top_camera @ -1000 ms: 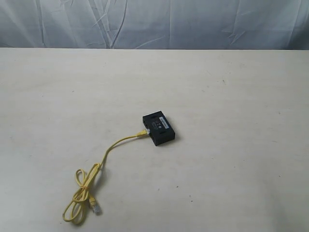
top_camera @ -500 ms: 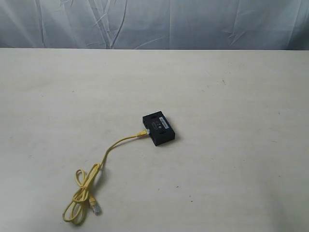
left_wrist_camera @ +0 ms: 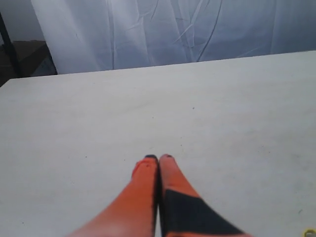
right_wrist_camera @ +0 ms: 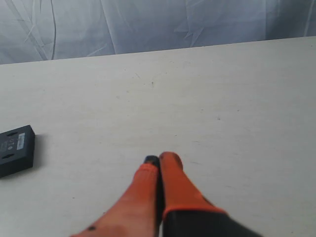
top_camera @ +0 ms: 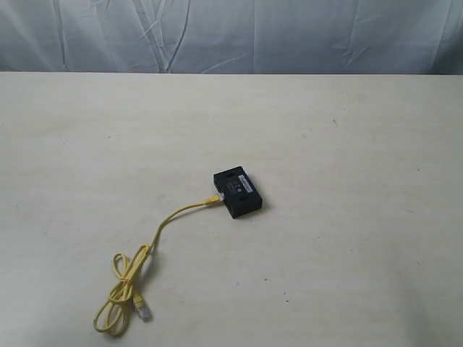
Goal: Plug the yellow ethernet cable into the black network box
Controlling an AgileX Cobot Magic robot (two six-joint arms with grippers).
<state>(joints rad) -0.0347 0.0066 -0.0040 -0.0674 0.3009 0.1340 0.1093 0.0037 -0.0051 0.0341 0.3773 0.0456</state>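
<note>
1. Lying nearest the camera in the exterior view, the yellow ethernet cable (top_camera: 173, 215) is bunched into a loose, tied loop at the table's (top_camera: 347, 238) front left. A clear plug (top_camera: 145, 312) sits free beside that loop.
2. From the loop, a single thin bright strand runs up and to the right, curving gently until its other end (top_camera: 212, 198) touches the left side of the black network box (top_camera: 237, 192) (whether it is fully seated in a port is too small to tell).
3. The box is small, flat and rectangular, lying flat near the middle of the table and turned at a slant, with a pale label strip on top. The right wrist view shows the same box (right_wrist_camera: 16, 149) off to one side, well apart from the fingers.
4. The left gripper (left_wrist_camera: 158, 158) has its orange fingers pressed together with nothing between them, above bare tabletop.
5. The right gripper (right_wrist_camera: 159, 159) is likewise closed and empty.
6. Count: one cable with two ends, one box, two grippers.
7. Farthest back, a wrinkled pale blue-grey curtain (top_camera: 289, 36) hangs behind the table's rear edge.
</note>
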